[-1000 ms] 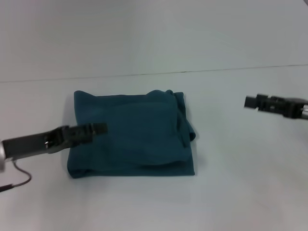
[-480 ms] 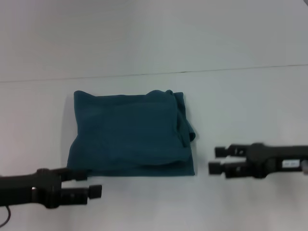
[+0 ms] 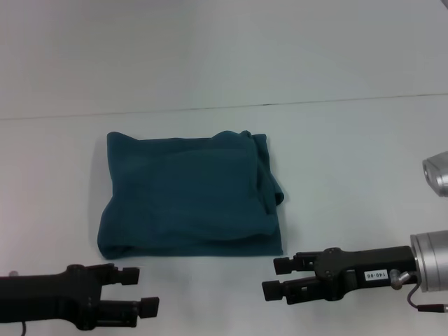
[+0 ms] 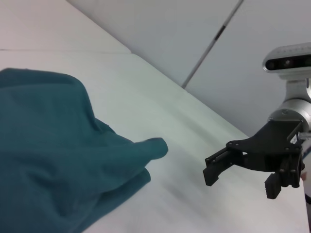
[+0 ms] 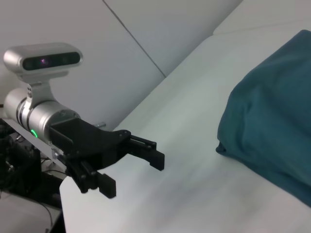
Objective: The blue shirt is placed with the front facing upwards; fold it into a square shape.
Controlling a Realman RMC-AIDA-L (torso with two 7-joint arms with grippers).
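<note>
Both grippers are pulling back toward the near edge of the white table [image 3: 336, 140], leaving the folded shirt alone.

The dark teal-blue cotton shirt [image 3: 189, 196] is lying as a rough square left of the table's centre, unchanged from half a second ago, with its thicker layered edge bunching on the right side. The black left gripper [image 3: 136, 289] is sitting nearer the front-left corner than before, fingers spread and holding nothing. The black right gripper [image 3: 278, 278] is hovering lower toward the near edge, just off the shirt's front-right corner, fingers likewise parted and empty.
</note>
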